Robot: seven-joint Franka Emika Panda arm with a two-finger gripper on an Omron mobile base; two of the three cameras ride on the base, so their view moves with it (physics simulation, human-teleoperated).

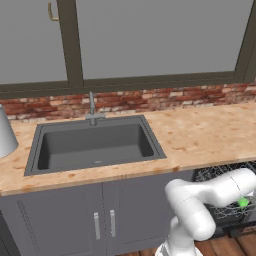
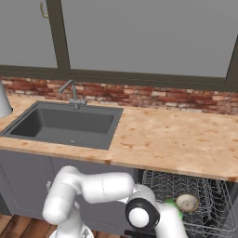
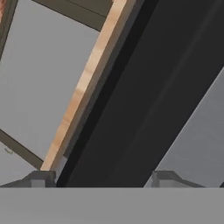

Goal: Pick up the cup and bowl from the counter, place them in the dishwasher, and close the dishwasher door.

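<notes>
Both dishes look loaded: the bowl (image 2: 188, 202) sits in the dishwasher (image 2: 186, 195) rack, and the cup (image 1: 243, 202) shows green in the rack beside my forearm, so the counter (image 2: 176, 139) work seems done. My gripper (image 3: 103, 180) is spread wide with nothing between the tips, facing dark panels under the counter edge. Next comes getting under the dishwasher door and swinging it shut; I cannot place its edge from here.

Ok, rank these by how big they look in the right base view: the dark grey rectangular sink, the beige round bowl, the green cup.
1. Dark grey rectangular sink
2. Beige round bowl
3. Green cup, mostly hidden behind the white arm, so its rank is unsure.
</notes>
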